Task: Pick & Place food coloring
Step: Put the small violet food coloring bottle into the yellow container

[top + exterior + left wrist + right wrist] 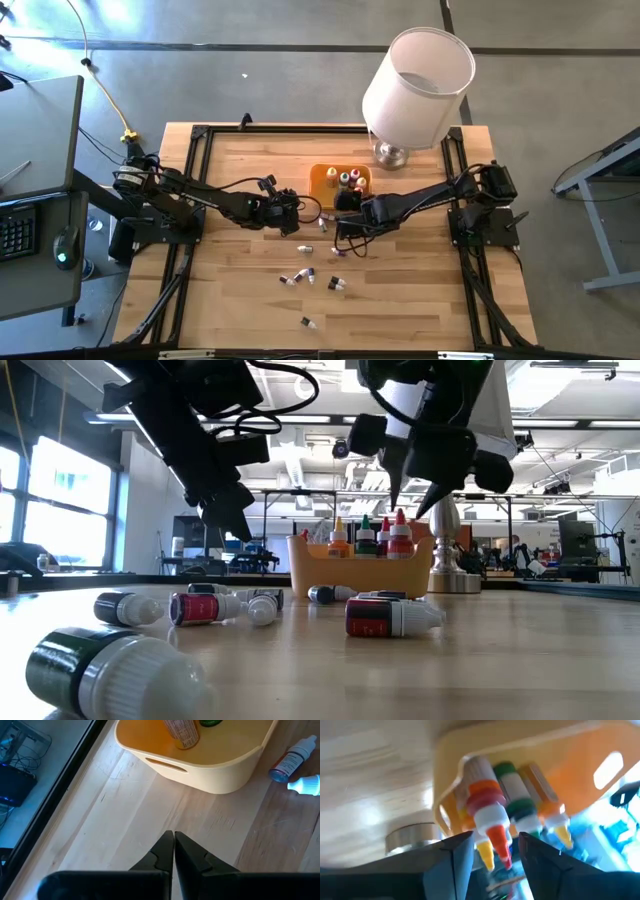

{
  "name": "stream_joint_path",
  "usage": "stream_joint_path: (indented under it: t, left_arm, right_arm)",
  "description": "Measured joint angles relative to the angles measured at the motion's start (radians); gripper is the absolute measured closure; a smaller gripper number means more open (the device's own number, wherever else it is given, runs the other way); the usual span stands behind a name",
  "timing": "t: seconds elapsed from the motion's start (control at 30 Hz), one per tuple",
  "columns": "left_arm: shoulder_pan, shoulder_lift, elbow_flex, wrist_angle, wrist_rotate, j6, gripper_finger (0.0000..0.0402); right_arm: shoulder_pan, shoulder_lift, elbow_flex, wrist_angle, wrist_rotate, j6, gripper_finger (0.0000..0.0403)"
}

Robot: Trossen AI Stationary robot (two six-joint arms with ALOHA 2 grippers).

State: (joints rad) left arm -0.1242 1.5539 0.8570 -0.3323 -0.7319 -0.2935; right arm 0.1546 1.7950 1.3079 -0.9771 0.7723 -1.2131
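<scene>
On the wooden worktop (400, 300), the right gripper (492, 847), fingers apart over the orange tray (580, 765), should move down toward the small bottles, while the left gripper (173, 845) waits with fingers together.

You are seeing the green-labelled squeeze bottle with ribbed white cap (105, 673) running off the low view's edge. The white lampshade (418, 86) is covering part of the wooden table (240, 310); the scattered tiny bottles' (305, 277) colours are staying illegible overhead.
</scene>
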Motion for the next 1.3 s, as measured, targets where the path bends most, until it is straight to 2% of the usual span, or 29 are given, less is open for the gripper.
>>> stream_joint_path:
  t: [0.1, 0.23, 0.43, 0.5, 0.6, 0.77, 0.87, 0.97, 1.13, 1.23, 1.3]
  left_arm:
    - [0.0, 0.0, 0.0, -0.001, 0.013, 0.0, 0.0393]
    - [-0.001, -0.01, 0.0, -0.01, 0.026, 0.0, 0.0393]
    - [-0.01, -0.126, 0.0, -0.012, 0.094, -0.004, 0.0393]
    - [-0.024, -0.181, 0.0, -0.019, 0.122, -0.003, 0.0393]
    - [-0.059, -0.27, 0.001, -0.031, 0.124, 0.007, 0.0393]
    - [-0.154, -0.418, -0.065, -0.047, 0.093, -0.025, 0.0393]
    - [-0.223, -0.488, -0.17, 0.023, 0.039, -0.089, 0.0393]
    - [-0.268, -0.543, -0.297, 0.178, -0.007, -0.12, 0.0393]
    - [-0.275, -0.569, -0.483, 0.516, 0.013, -0.078, 0.0393]
    - [-0.275, -0.562, -0.55, 0.671, 0.021, -0.046, 0.0393]
    - [-0.275, -0.559, -0.575, 0.715, 0.022, -0.043, 0.0393]
  right_arm:
    - [0.015, 0.0, 0.0, -0.003, 0.002, 0.175, 0.0257]
    - [0.066, -0.001, 0.0, -0.005, -0.112, 0.432, 0.0262]
    - [0.175, -0.027, 0.0, 0.001, -0.193, 0.84, 0.0265]
    - [0.198, -0.047, -0.01, 0.077, -0.293, 1.033, 0.0265]
    - [0.221, -0.066, -0.08, 0.362, -0.404, 1.218, 0.0266]
    - [0.243, -0.06, -0.279, 0.939, -0.409, 1.24, 0.0265]
    - [0.242, -0.06, -0.385, 1.137, -0.405, 1.312, 0.0265]
    - [0.236, -0.06, -0.473, 1.247, -0.388, 1.397, 0.0266]
    - [0.232, -0.023, -0.578, 1.352, -0.333, 1.506, 0.0266]
    - [0.232, 0.017, -0.595, 1.403, -0.336, 1.509, 0.0266]
    - [0.231, 0.055, -0.588, 1.418, -0.342, 1.506, 0.0266]
